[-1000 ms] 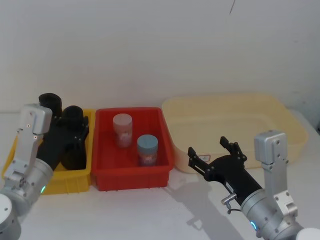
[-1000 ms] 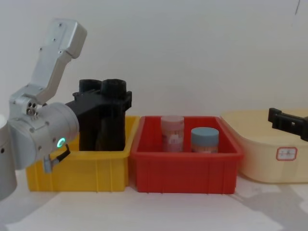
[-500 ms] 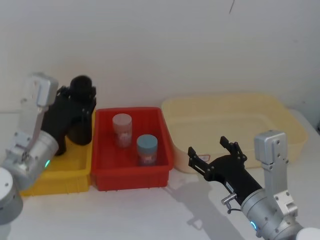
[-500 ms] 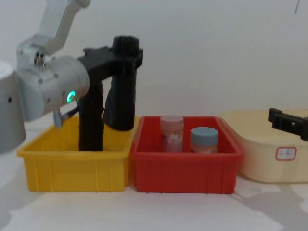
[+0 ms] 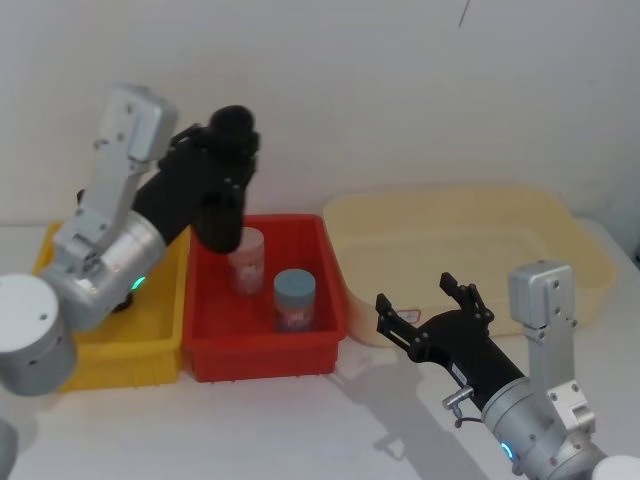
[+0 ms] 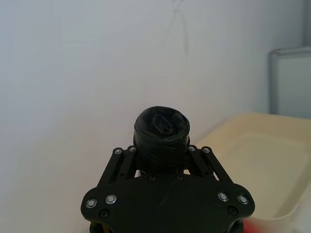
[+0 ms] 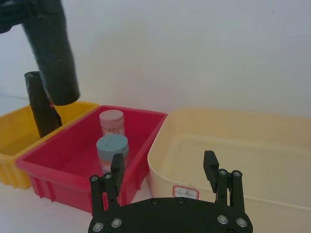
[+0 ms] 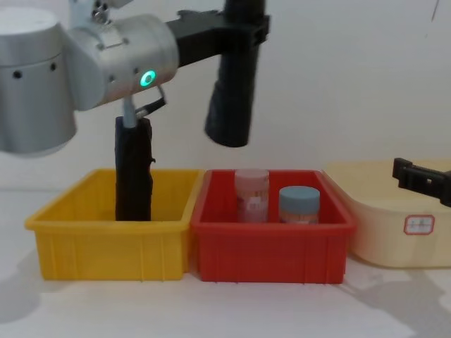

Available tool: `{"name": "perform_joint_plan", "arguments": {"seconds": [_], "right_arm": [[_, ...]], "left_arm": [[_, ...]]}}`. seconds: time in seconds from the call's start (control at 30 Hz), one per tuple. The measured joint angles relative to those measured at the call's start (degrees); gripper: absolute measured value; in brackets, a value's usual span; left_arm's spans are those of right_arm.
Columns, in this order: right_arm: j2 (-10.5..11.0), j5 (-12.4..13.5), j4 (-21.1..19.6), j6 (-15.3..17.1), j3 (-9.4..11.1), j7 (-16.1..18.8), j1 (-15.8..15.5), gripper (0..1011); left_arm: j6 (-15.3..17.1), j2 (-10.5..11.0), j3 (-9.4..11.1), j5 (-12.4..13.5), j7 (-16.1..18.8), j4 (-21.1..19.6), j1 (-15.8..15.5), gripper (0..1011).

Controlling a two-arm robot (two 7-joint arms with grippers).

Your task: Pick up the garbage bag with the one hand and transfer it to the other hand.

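Left gripper [image 8: 239, 28] is clamped on the garbage bag [image 8: 231, 98] near its top end. The roll hangs in the air above the left rear corner of the red bin [image 8: 268, 246]. Its long axis is near upright, with the lower end tipped slightly to the bin's left side.

Right gripper [image 5: 415, 295] sits low off the red bin's right front corner, jaws spread wide and empty, pointing toward the bin. The bag lies above and left of it, well apart.

Judgement: the bare lower half of the roll is the part to offer across those open jaws.

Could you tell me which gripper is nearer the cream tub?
Right. The right gripper hovers just before the cream tub; the left gripper holds the garbage bag over the red bin.
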Motion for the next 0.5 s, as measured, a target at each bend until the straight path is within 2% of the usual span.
{"name": "perform_joint_plan", "arguments": {"seconds": [0.27, 0.5], "right_arm": [[0.00, 0.00, 0.00, 0.00, 0.00, 0.00, 0.00, 1000], [0.00, 0.00, 0.00, 0.00, 0.00, 0.00, 0.00, 1000]], "left_arm": [[0.69, -2.84, 2.55, -1.41, -4.02, 2.31, -2.73, 377], [0.79, -5.78, 4.67, -3.31, -7.67, 6.05, -4.93, 377]]}}
